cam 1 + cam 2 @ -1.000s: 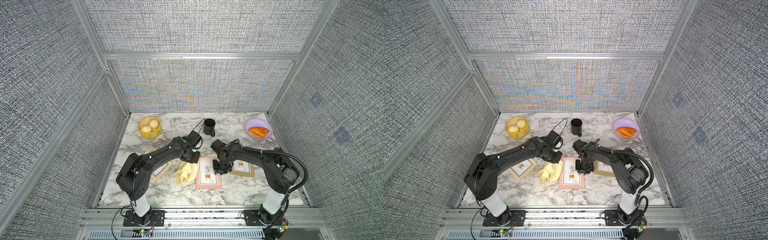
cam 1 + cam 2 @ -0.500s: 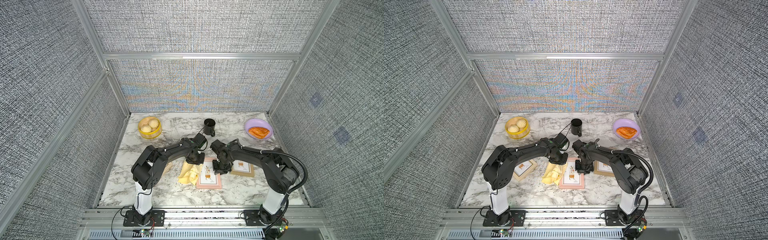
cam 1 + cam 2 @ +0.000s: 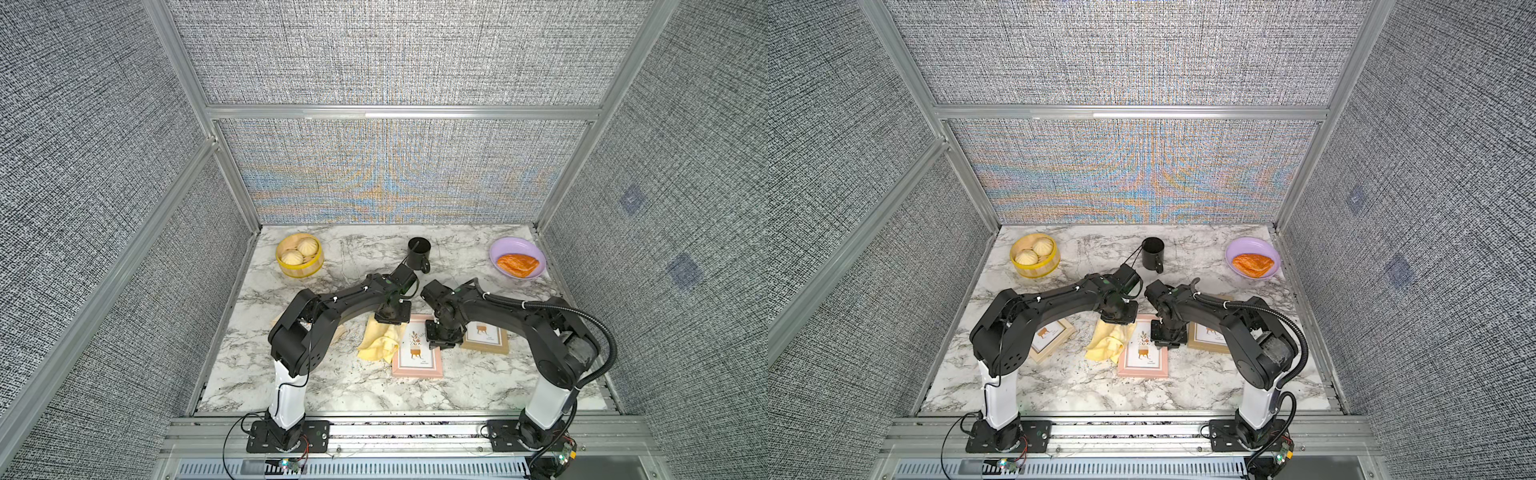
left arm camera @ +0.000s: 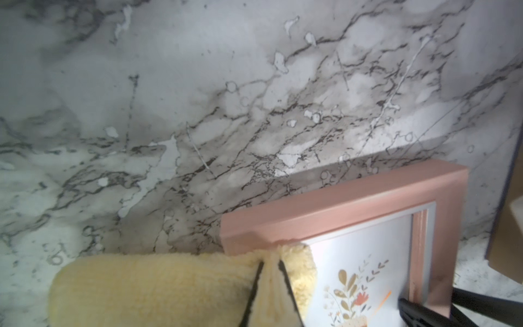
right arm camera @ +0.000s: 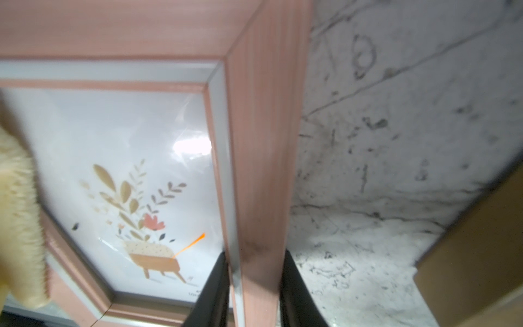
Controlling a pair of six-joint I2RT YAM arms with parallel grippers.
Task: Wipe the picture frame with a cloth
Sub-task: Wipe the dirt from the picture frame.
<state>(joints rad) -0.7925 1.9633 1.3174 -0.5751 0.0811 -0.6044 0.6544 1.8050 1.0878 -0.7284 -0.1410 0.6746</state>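
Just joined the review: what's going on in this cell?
The left gripper is shut on the pale yellow cloth, with the pinched end at a glass corner of the pink picture frame. The right gripper clamps that frame's side rail, apparently to steady it. Most of the cloth trails on the marble table beside the frame.

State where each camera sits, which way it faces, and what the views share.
Top views: stereo pair high over the front edge, looking down and back across the marble table; left arm and right arm show whole.
Left wrist: on the left arm, looking past the left hand, shut on the cloth, at the pink frame corner.
Right wrist: on the right arm, looking along the frame's side rail, which the right hand clamps.
Shared: all views show frame and cloth.
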